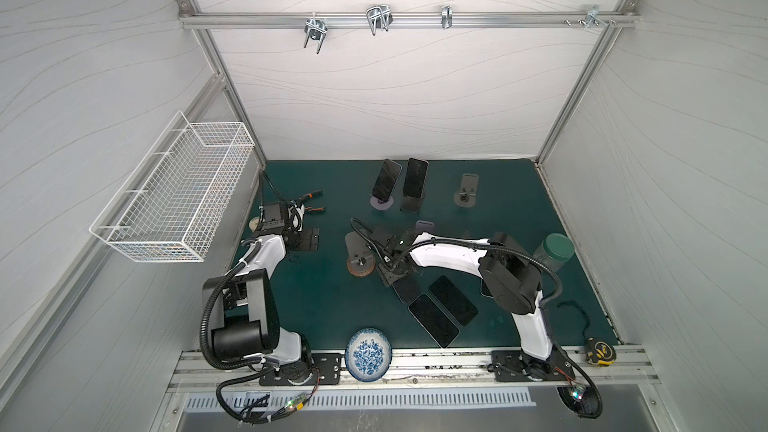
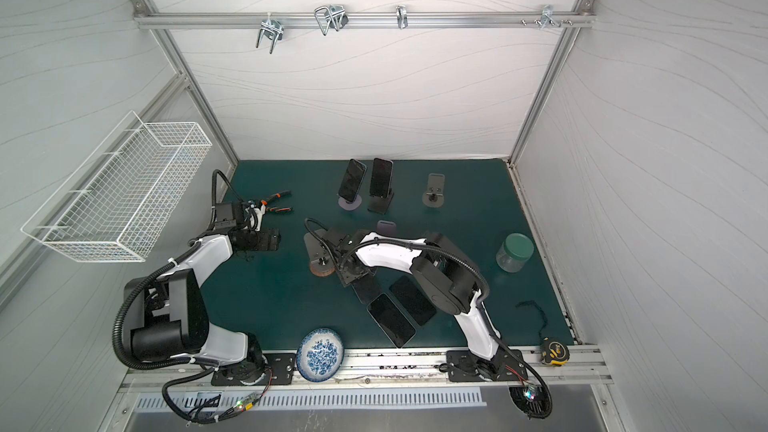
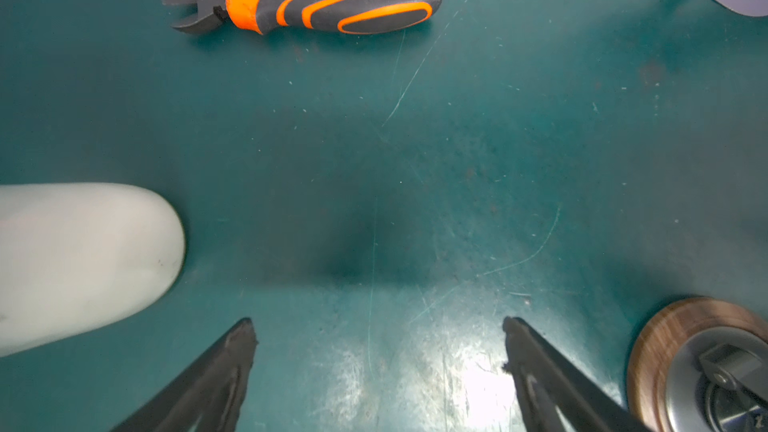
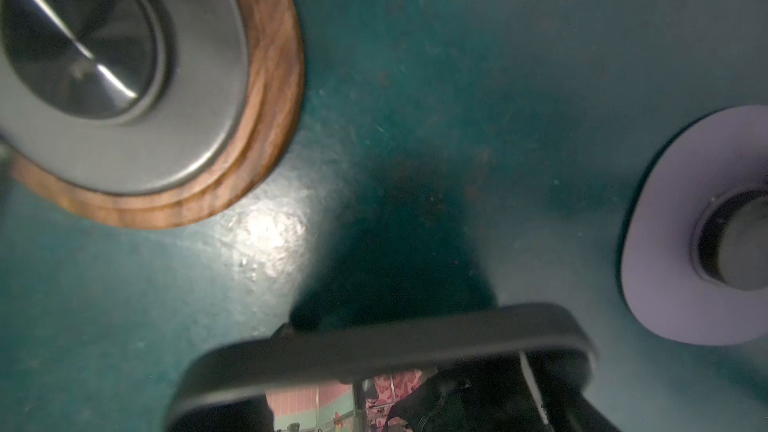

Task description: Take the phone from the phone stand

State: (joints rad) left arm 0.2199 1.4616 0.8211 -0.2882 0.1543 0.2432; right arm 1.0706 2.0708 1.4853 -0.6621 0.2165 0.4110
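Observation:
My right gripper (image 1: 394,277) hangs low over the green mat at mid-table, shut on a dark phone (image 1: 409,290). In the right wrist view that phone's edge (image 4: 386,347) lies across the jaws and hides the fingertips. It sits clear of any stand, between a wood-based phone stand (image 4: 266,89) and a purple stand base (image 4: 665,268), both bare. At the back, two more phones (image 1: 386,182) (image 1: 415,180) lean on their stands. My left gripper (image 3: 378,334) is open over bare mat at the left, nothing between its fingers (image 3: 232,359).
Two phones (image 1: 434,320) (image 1: 453,299) lie flat beside the held one. An empty grey stand (image 1: 467,193) is at the back right. Orange-handled pliers (image 3: 324,10) lie near the left gripper. A green-lidded jar (image 1: 555,251), a blue patterned plate (image 1: 369,353), a tape measure (image 1: 600,352) and a wire basket (image 1: 174,197) are around the edges.

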